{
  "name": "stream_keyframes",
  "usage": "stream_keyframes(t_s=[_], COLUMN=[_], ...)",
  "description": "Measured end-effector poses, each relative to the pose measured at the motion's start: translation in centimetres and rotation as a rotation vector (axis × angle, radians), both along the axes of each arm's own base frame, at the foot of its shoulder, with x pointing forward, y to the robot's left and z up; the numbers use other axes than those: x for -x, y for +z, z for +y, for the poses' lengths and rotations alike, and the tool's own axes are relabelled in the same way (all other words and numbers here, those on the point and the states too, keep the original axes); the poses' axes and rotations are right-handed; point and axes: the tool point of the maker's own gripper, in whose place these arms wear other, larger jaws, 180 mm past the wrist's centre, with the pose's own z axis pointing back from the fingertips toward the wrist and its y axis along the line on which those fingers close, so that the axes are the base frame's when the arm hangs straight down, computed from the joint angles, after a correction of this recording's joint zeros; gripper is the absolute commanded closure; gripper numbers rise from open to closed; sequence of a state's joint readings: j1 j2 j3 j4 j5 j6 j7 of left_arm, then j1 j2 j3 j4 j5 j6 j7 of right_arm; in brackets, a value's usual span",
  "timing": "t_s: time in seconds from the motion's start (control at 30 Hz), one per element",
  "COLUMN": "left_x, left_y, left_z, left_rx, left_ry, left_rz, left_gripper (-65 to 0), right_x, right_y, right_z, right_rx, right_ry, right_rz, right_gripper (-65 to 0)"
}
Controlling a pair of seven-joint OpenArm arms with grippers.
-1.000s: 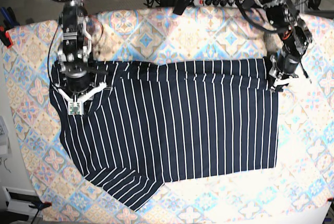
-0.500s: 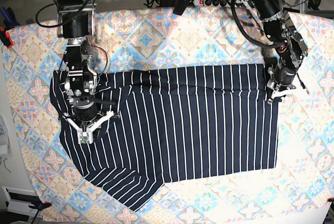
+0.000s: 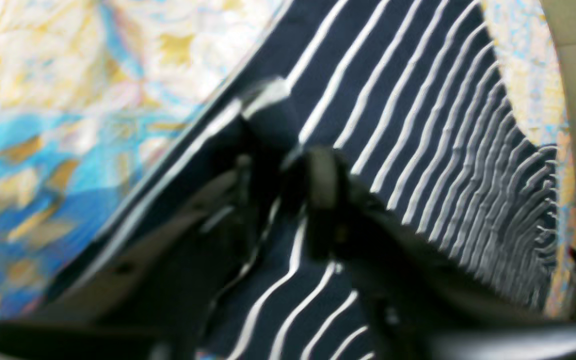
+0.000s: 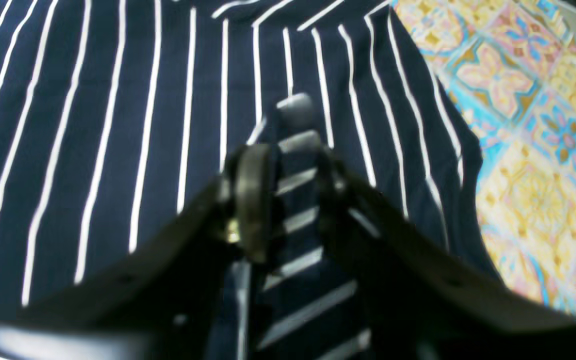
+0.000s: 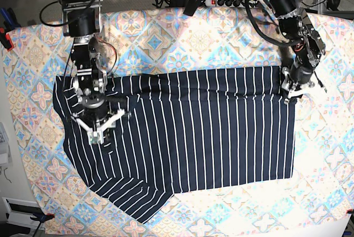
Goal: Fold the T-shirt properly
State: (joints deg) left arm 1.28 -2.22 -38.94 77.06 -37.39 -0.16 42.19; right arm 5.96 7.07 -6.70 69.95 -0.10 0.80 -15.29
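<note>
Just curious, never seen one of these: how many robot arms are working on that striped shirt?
2. The right arm is over the T-shirt near its collar end; the left arm is at its far top corner.

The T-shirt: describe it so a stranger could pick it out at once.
A pastel orange-and-blue patterned tablecloth covers the whole table. Spread flat across its middle lies the T-shirt, a wide dark navy fabric with thin white stripes, one sleeve reaching the near left corner. It is the only dark, striped thing there, under the right gripper and left gripper.
</note>
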Motion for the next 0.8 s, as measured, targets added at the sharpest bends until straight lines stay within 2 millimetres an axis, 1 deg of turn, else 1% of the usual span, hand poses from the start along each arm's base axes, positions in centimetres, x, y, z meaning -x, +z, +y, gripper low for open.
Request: stream_keyframes(t_s=[0.13,0.23,0.3,0.4,0.47,0.57,0.63,0.8], left_x=[1.8,2.9,3.8,5.3,6.2,6.6,6.4,6.8], left_y=[-1.1,-1.7,-1.7,-0.6,-0.4,-0.7,-0.5,-0.6], left_z=[0.2,0.0,0.0,0.3,0.1,-0.5,-0.7,-0.8], left_rx=[0.005,0.009,0.002,-0.013,0.014,0.062,0.077,0.118], left_ry=[0.013,0.007,0.000,0.005,0.017,0.027,0.030,0.054], left_rz=[0.041,0.062,0.070,0.049,0.036,0.027,0.007,-0.011], left_gripper=[-21.4,-21.4,-21.5,-21.4,-22.0,-22.0,-22.0,-22.0], right_x=[1.8,2.9,4.6,8.0,9.5,10.0,10.1,11.0], right_y=[0.1,0.9,0.6,-1.0,-1.4,-1.2,-1.2,-1.8], right_z=[-0.7,-1.5,-2.7,-5.0,-6.1,-6.3,-5.9,-5.9], right_rx=[0.025,0.044,0.047,0.057,0.066,0.072,0.064,0.065], right_ry=[0.007,0.017,-0.017,-0.076,-0.104,-0.104,-0.094,-0.095], right_rz=[0.004,-0.023,-0.014,0.051,0.072,0.066,0.058,0.084], right_gripper=[-24.8,-24.7,-24.7,-24.7,-24.7,-24.7,-24.7,-24.7])
